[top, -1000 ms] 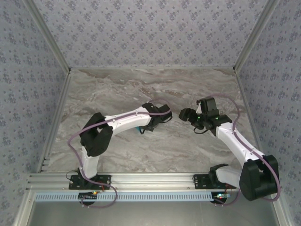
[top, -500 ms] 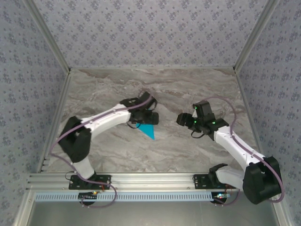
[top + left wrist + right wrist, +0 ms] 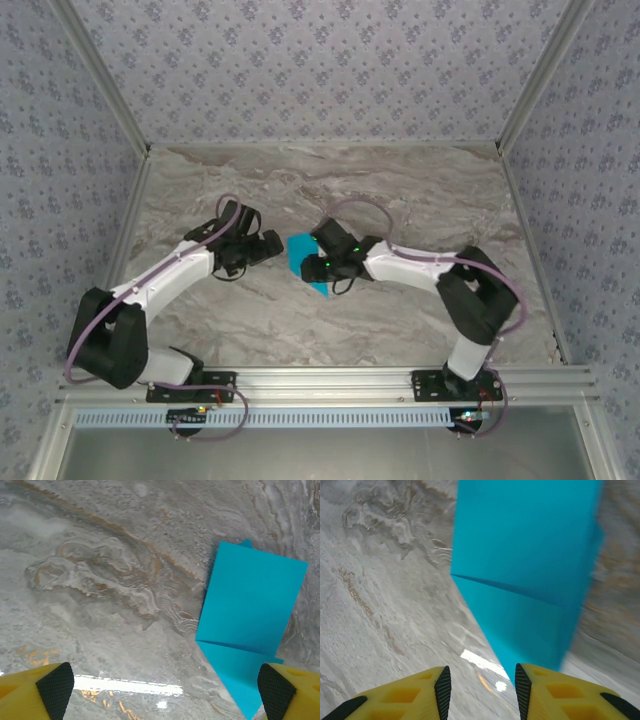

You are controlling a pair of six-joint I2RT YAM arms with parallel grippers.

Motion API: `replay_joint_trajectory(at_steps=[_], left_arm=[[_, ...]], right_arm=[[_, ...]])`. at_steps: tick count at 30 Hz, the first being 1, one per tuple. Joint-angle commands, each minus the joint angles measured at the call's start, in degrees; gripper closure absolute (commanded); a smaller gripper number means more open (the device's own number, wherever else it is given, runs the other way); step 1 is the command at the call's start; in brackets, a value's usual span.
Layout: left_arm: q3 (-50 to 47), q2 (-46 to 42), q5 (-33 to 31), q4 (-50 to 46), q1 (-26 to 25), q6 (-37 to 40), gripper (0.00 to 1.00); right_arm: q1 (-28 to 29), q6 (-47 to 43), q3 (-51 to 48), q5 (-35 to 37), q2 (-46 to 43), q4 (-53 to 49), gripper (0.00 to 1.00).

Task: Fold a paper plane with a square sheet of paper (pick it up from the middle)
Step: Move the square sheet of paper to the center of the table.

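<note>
Left gripper [image 3: 162, 692]: jaws spread wide over bare marble table [image 3: 100, 580], with the folded cyan paper sheet [image 3: 250, 600] lying flat at 2 o'clock from the gap. Right gripper [image 3: 481, 682]: jaws narrow, marble showing in the gap, the sheet's pointed end just ahead at 1 o'clock. From the top camera the sheet sits mid-table, left gripper apart at its 9 o'clock, right gripper over its 3 o'clock edge.
</note>
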Motion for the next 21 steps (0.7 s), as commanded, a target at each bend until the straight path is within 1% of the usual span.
replay_joint_trajectory(at_steps=[1, 4, 5, 7, 9, 11, 14, 15, 16, 18, 21], left_arm=[[-0.9, -2.5, 2.7, 1.2, 1.2, -1.3, 0.03], [-1.6, -2.8, 3.5, 1.5, 1.5, -1.4, 0.03], [-1.8, -2.7, 3.8, 1.8, 1.5, -1.5, 0.03], [-2.1, -2.4, 4.2, 2.1, 1.6, -1.4, 0.03], [-2.4, -2.1, 4.8, 2.7, 1.6, -1.4, 0.03], [-2.7, -1.8, 5.7, 3.5, 1.6, -1.6, 0.03], [-3.2, -1.5, 6.5, 4.2, 1.6, -2.7, 0.03], [-3.5, -1.5, 7.0, 4.8, 1.6, -3.4, 0.03], [-4.0, -1.5, 7.8, 5.9, 1.6, -3.9, 0.03], [-4.7, -1.5, 9.0, 7.8, 1.5, -4.9, 0.03], [-5.2, -1.3, 10.5, 9.8, 1.2, -6.1, 0.03]], right_arm=[[0.0, 0.0, 4.4, 2.9, 4.8, -3.0, 0.59], [-0.4, 0.0, 6.6, 4.1, 7.9, -5.3, 0.6], [-0.7, -2.0, 6.3, 4.0, 8.4, -5.7, 0.61], [-1.5, -3.4, 5.6, 3.6, 8.5, -6.4, 0.61], [-2.6, -6.0, 2.1, 2.1, 8.1, -6.6, 0.61], [-3.6, -10.8, -0.4, 0.5, 7.2, -7.4, 0.63], [-5.3, -22.1, -4.7, -1.9, 4.5, -10.4, 0.64], [-6.0, -26.1, -5.9, -3.7, 3.1, -11.7, 0.65], [-6.2, -28.7, -6.7, -4.2, 1.2, -12.8, 0.65], [-6.5, -29.8, -6.9, -4.5, -2.3, -12.8, 0.65], [-6.8, -26.1, -6.2, -7.7, -6.5, -9.3, 0.64]])
